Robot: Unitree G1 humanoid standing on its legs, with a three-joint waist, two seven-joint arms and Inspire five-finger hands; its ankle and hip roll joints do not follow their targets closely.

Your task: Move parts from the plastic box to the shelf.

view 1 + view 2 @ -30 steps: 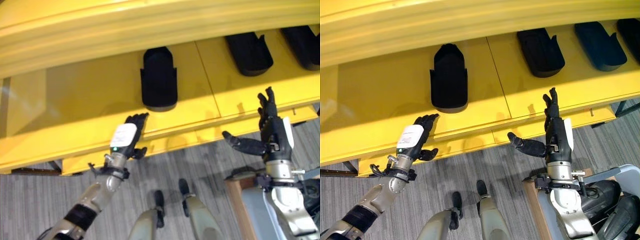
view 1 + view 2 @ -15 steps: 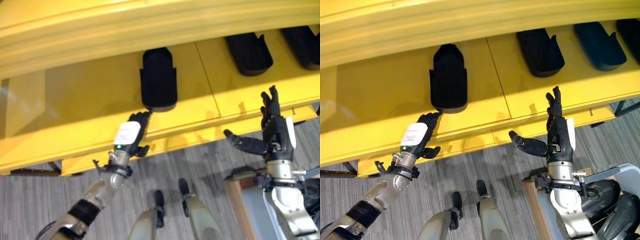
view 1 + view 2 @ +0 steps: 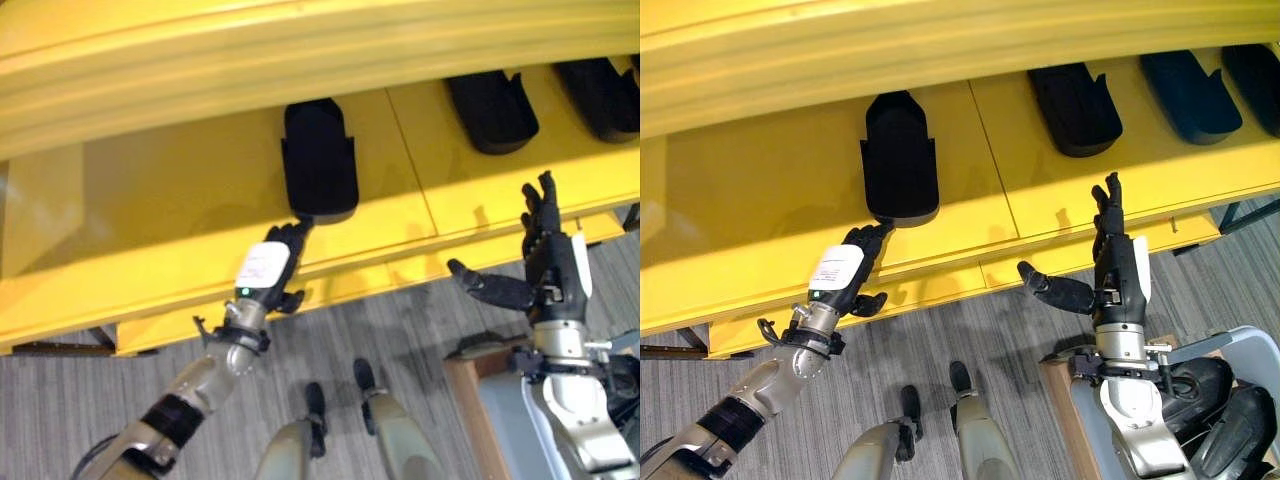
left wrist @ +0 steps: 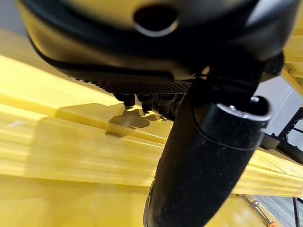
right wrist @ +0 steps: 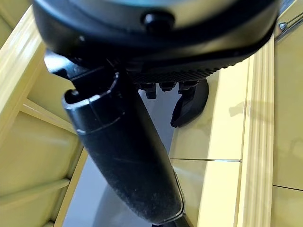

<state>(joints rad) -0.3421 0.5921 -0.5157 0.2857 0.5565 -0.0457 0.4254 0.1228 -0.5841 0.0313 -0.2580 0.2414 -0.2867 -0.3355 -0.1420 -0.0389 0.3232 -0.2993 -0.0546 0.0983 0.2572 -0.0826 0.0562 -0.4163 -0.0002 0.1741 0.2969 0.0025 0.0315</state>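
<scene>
A black moulded part lies on the yellow shelf. My left hand stretches up over the shelf's front edge, open, its straight fingers reaching the part's near end and holding nothing. To the right, my right hand stands upright in front of the shelf edge, open with the thumb spread wide and empty. In the right wrist view another black part shows on the shelf past the fingers. The grey plastic box sits at the lower right with dark parts inside.
More black parts lie in a row on the right half of the shelf. A yellow upper shelf board overhangs the back. The shelf to the left of the single black part is bare. A brown edge borders the box.
My left hand has reached further forward and to the right, bringing its fingertips up to the black part's near end. The right hand has hardly moved.
</scene>
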